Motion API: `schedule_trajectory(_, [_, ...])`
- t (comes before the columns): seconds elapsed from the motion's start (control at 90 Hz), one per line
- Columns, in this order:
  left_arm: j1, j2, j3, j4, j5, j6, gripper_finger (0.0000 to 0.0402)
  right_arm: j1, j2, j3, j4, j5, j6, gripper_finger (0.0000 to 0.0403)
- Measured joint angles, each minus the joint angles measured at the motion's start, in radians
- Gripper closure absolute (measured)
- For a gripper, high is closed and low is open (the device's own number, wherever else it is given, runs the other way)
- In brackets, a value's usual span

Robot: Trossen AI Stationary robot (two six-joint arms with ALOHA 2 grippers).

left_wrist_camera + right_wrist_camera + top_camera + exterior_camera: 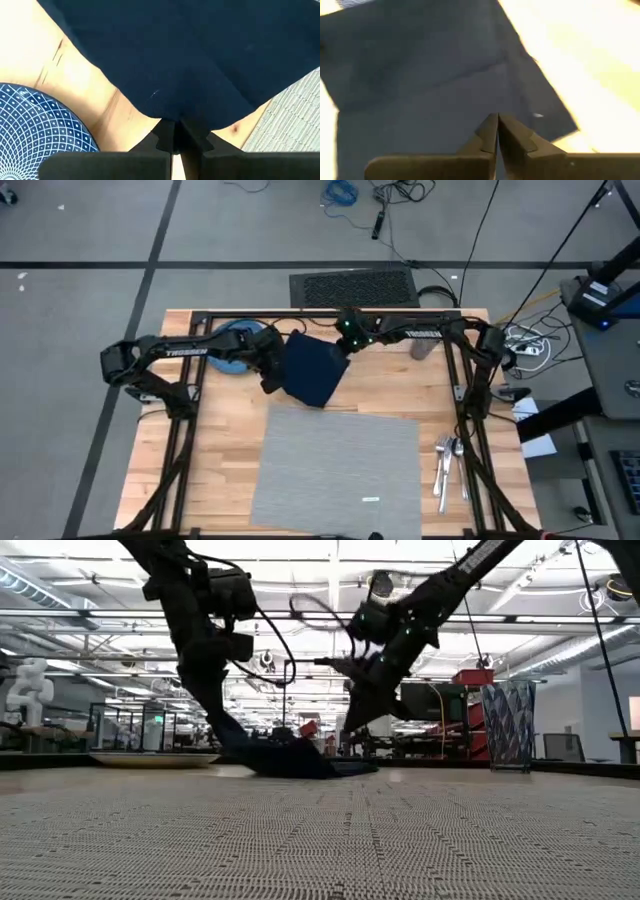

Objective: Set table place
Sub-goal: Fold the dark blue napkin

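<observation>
A dark navy napkin (315, 370) lies on the wooden table (215, 450) just beyond the far edge of the light-grey placemat (340, 470). My left gripper (270, 383) is low at the napkin's left corner and shut on it. My right gripper (347, 338) is shut and hovers over the napkin's far right part (445, 85). It seems clear of the cloth and has nothing between its fingers. A blue patterned dish (235, 345) stands on the table to the left of the napkin, also seen as a dish (40, 130) in the left wrist view. My left gripper pinches the napkin's corner (172, 116) between its two fingertips, coming in low from the table's left side. One layer or several, I cannot tell. The rest of the napkin (300, 762) lies spread out and slack on the table beyond the fingers.
Cutlery (447, 465) lies on the table to the right of the placemat. A glass (420, 348) stands at the far right, near the right arm. Black frame rails (185, 430) run along both sides of the table.
</observation>
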Motion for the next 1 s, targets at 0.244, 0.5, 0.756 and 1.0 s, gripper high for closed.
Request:
schedule_trajectory(0.244, [-0.006, 0.000, 0.000, 0.005, 0.035, -0.001, 0.0402, 0.011, 0.075, 0.057, -0.043, -0.058, -0.053, 0.0403])
schedule_trajectory(0.5, [-0.007, -0.001, 0.000, 0.012, 0.037, 0.000, 0.0402, 0.003, 0.128, 0.089, -0.075, -0.062, -0.093, 0.0403])
schedule_trajectory(0.756, [-0.004, -0.009, 0.006, -0.008, 0.020, 0.005, 0.0402, 0.005, 0.141, 0.092, -0.196, -0.084, -0.120, 0.0403])
schedule_trajectory(1.0, [0.004, -0.031, 0.015, -0.030, -0.069, 0.031, 0.0402, 0.046, 0.114, 0.089, -0.380, -0.063, -0.145, 0.0403])
